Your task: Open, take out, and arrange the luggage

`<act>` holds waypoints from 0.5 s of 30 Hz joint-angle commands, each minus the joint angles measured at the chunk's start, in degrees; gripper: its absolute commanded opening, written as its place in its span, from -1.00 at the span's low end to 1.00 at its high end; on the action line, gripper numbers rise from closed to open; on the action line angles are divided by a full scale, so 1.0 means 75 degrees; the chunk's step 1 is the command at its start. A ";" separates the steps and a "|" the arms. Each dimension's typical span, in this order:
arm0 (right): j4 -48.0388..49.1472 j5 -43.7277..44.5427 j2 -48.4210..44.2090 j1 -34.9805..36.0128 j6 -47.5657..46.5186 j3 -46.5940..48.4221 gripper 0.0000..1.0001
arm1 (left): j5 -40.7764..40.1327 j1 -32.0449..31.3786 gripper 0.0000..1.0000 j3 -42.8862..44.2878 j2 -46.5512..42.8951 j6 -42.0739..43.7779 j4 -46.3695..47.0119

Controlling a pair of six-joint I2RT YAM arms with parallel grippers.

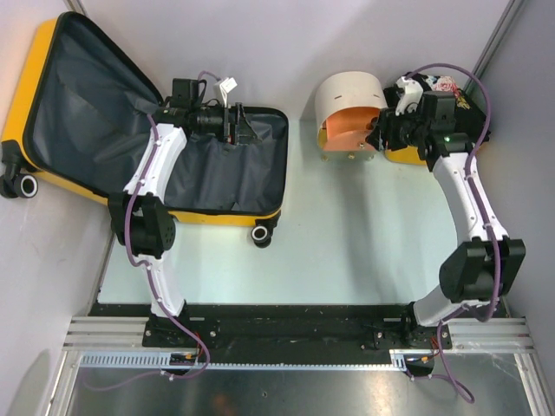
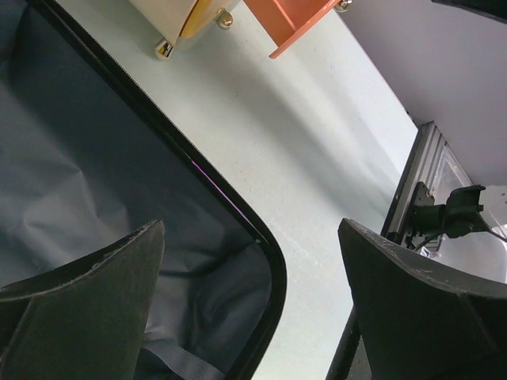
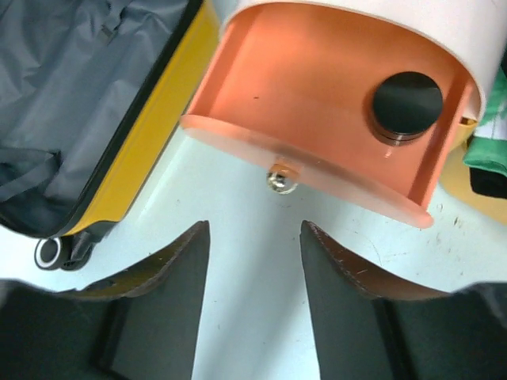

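Left gripper [image 1: 242, 126], jaws wide and empty, hangs right over the luggage [image 1: 227, 178], while the right gripper [image 1: 378, 133], also unclenched, sits well apart from it.

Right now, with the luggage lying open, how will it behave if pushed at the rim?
The luggage probably stays stiff: its yellow shell looks hard. The wheel sticks out sideways at the corner, so it likely slides rather than rolls. The grey lining looks slack and would probably bunch under contact.
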 commanded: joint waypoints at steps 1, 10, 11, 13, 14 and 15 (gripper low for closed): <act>0.0806 0.0170 -0.0447 0.0369 -0.0517 -0.0624 0.03 | -0.0006 -0.0004 0.89 0.0474 0.0017 0.0412 0.0141; 0.2234 0.0896 0.0314 0.0498 -0.0190 -0.0859 -0.38 | -0.0041 -0.0015 0.90 0.0592 0.0005 0.0447 0.0141; 0.2363 0.0943 0.0408 0.0521 -0.0166 -0.0859 -0.39 | -0.0053 -0.0015 0.90 0.0580 -0.0030 0.0458 0.0141; 0.2843 0.1119 0.0619 0.0568 -0.0084 -0.0871 -0.42 | -0.0088 -0.0015 0.89 0.0487 -0.0065 0.0458 0.0141; 0.3042 0.1143 0.0690 0.0580 0.0009 -0.0894 -0.43 | -0.0100 -0.0015 0.90 0.0451 -0.0088 0.0459 0.0153; 0.3462 0.1166 0.0760 0.0603 0.0010 -0.0929 -0.43 | -0.0135 -0.0015 0.89 0.0370 -0.0112 0.0517 0.0153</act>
